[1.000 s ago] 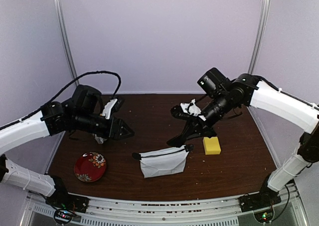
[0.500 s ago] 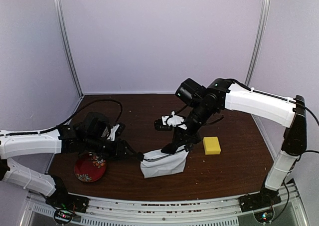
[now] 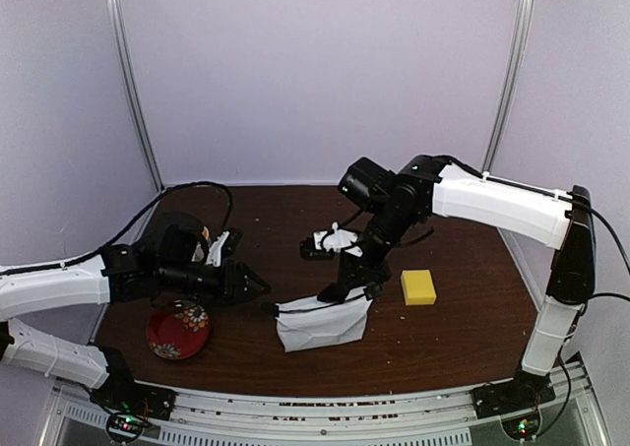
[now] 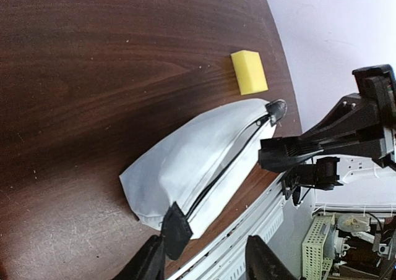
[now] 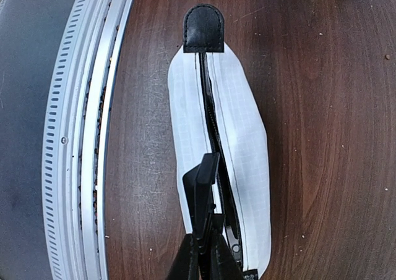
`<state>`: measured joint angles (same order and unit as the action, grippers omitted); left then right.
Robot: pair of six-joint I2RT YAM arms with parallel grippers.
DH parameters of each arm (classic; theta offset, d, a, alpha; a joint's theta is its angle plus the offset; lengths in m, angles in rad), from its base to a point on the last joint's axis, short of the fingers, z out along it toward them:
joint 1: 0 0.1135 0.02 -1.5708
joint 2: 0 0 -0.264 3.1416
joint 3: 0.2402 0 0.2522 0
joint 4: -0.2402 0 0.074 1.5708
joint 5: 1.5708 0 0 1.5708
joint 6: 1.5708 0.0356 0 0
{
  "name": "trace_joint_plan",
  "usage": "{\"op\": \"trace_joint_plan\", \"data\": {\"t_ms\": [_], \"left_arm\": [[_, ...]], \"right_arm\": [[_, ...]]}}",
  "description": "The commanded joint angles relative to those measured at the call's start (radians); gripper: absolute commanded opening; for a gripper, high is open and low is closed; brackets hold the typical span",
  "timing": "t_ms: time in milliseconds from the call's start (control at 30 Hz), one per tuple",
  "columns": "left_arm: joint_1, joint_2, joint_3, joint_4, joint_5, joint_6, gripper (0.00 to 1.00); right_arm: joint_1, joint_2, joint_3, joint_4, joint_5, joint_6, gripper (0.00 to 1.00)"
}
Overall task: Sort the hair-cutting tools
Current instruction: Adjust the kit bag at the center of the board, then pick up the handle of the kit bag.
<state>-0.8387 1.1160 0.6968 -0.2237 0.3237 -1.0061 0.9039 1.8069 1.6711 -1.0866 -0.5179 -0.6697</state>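
Comb [image 5: 201, 190] held over the white pouch [image 5: 247, 131], near the front of your table [image 3: 463, 338]
Your right end effector [image 5: 204, 255] is clamped tight on the slim black comb, whose tip sits over the pouch's black zipper [image 5: 209, 101]. Your left end effector [image 4: 204, 255] stands partly open at the pouch's left end and grips nothing; the black end tab [image 4: 176, 227] lies just beside one finger. No other cutting tool shows.

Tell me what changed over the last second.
The right gripper swung in from the right and came down, shut, over the zipper at the right end of the white pouch. The left gripper dropped toward the pouch's left tab, jaws open, gripping nothing. The pouch, yellow sponge and red plate stayed put.
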Motion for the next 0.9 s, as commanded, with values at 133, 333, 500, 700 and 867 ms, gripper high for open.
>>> {"op": "trace_joint_plan", "data": {"t_ms": [133, 333, 500, 700, 867], "left_arm": [[-0.011, 0.124, 0.084, -0.029, 0.027, 0.027, 0.46], [-0.011, 0.157, 0.135, -0.142, 0.007, 0.073, 0.47], [-0.011, 0.164, 0.134, -0.131, 0.029, 0.070, 0.39], [-0.011, 0.192, 0.102, -0.042, 0.104, 0.035, 0.26], [-0.011, 0.179, 0.102, -0.026, 0.090, 0.044, 0.06]], "right_arm": [[0.015, -0.008, 0.013, -0.014, 0.008, -0.003, 0.00], [0.015, 0.000, 0.012, -0.018, 0.042, -0.019, 0.00], [0.017, 0.010, 0.017, -0.018, 0.040, -0.021, 0.00], [0.026, 0.039, 0.038, -0.031, 0.043, -0.023, 0.00], [0.029, 0.067, 0.062, -0.040, 0.057, -0.029, 0.00]]}}
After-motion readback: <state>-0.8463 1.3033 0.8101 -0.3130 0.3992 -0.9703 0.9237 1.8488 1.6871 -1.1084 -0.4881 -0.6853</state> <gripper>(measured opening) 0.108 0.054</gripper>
